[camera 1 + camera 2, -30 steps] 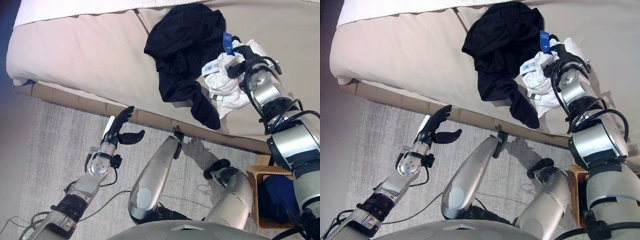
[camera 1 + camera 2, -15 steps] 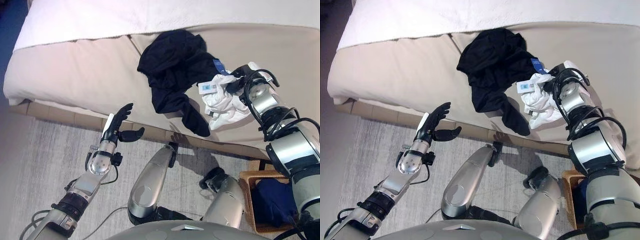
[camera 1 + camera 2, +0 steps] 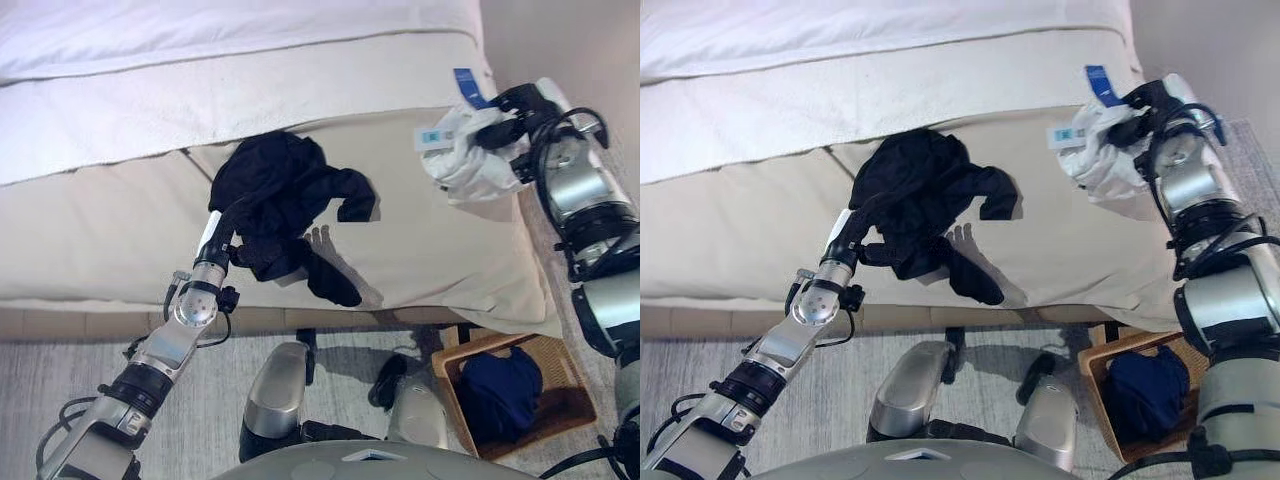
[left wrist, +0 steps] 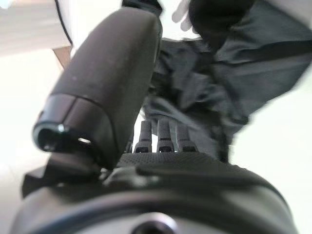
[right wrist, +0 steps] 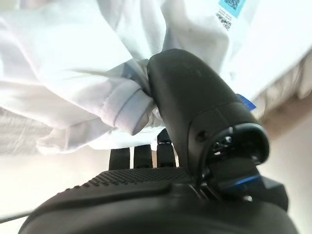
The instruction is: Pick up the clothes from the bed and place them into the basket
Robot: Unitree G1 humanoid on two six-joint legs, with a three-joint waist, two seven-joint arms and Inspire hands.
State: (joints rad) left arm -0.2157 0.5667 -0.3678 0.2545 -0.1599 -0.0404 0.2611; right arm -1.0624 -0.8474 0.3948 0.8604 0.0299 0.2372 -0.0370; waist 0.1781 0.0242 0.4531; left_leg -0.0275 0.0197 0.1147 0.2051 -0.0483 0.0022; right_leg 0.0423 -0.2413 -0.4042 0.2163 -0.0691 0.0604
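Above the bed's [image 3: 120, 230] far corner, my right hand [image 3: 515, 105] clutches the white garment [image 3: 462, 150]; its wrist camera shows the thumb clamped on. My left hand [image 3: 855, 235] reaches the black garment [image 3: 925, 200], grip unclear. Basket [image 3: 560, 400] below holds navy clothing [image 3: 497, 390].

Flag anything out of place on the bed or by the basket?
Nothing odd. Black garment lies crumpled on the bed at the left hand; right hand holds the white garment up; basket stands upright.

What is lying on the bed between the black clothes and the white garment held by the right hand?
Nothing: in the left eye view, only bare beige bedcover separates the black clothes from the white garment.
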